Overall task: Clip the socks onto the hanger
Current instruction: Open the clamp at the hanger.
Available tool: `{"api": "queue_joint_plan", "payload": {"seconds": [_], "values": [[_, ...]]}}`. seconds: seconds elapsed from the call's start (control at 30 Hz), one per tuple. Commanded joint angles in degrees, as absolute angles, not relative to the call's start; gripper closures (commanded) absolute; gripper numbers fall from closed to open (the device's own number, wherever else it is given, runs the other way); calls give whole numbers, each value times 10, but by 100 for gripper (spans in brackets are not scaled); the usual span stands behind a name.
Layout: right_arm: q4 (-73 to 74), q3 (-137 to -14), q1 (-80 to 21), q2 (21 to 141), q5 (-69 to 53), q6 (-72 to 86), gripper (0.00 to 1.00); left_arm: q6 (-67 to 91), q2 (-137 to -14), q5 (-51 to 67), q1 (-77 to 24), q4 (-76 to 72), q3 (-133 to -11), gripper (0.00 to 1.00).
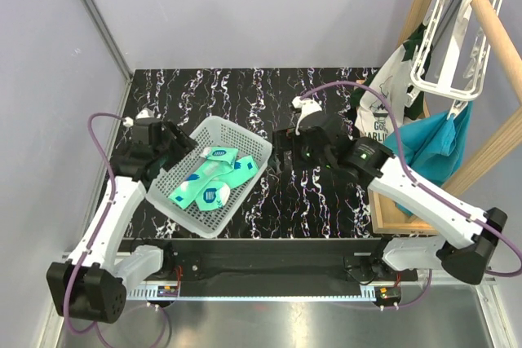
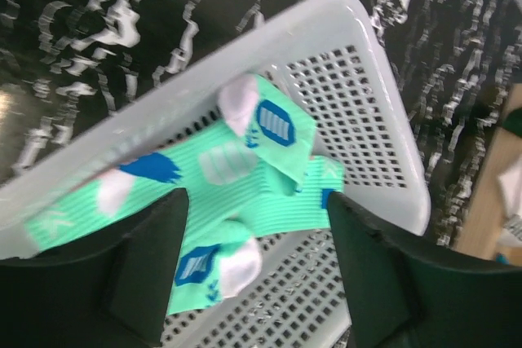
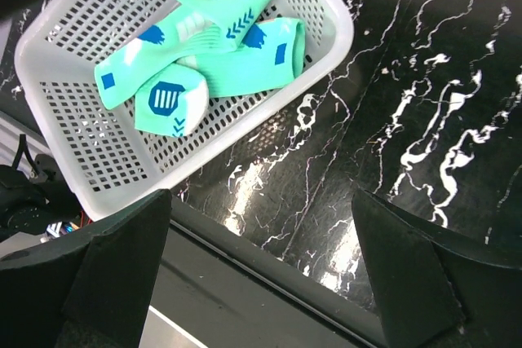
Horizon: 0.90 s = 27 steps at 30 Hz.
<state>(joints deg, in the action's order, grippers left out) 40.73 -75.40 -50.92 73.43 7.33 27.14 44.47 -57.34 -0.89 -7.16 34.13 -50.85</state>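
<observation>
The socks (image 1: 210, 182), mint-green with white toes and blue patches, lie in a loose heap inside a white mesh basket (image 1: 249, 139) that sits on the black marbled table (image 1: 245, 91), left of centre. None of them is on the hanger.

At the far left, the left gripper (image 2: 257, 209) hangs over the basket's left rim with its jaws apart. The wrist view shows the socks in the gap between its fingers (image 2: 155, 258); whether they touch the fabric cannot be told.

Just right of the basket, the right gripper (image 3: 261, 201) hovers above bare table, jaws spread wide and holding nothing.

Farther right a teal cloth (image 1: 428, 148) hangs beside a white printed cloth (image 1: 383, 107). Above them, at the upper right, the hanger (image 1: 453, 38) dangles by its hook from a wooden pole rack (image 1: 493, 18), well apart from the socks.
</observation>
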Motion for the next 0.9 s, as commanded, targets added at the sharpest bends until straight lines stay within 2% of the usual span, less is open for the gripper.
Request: {"api": "queue_joint_plan", "payload": {"seconds": [0.0,0.2,0.47,0.67,0.87], "values": [[427,-746,-514,713,107,256,0,489,-589,77,-69,244,-483,33],[435,-758,-515,693,99,248,0,559,-613,56,-81,190,-434,35],[482,-835,-515,679,120,218,0,641,-712,1,-143,193,-466,31],[519,-866,-514,663,140,200,0,635,-770,-67,-165,206,-492,31],[537,-873,-514,648,177,199,1,609,-795,-79,-169,221,-510,30]]}}
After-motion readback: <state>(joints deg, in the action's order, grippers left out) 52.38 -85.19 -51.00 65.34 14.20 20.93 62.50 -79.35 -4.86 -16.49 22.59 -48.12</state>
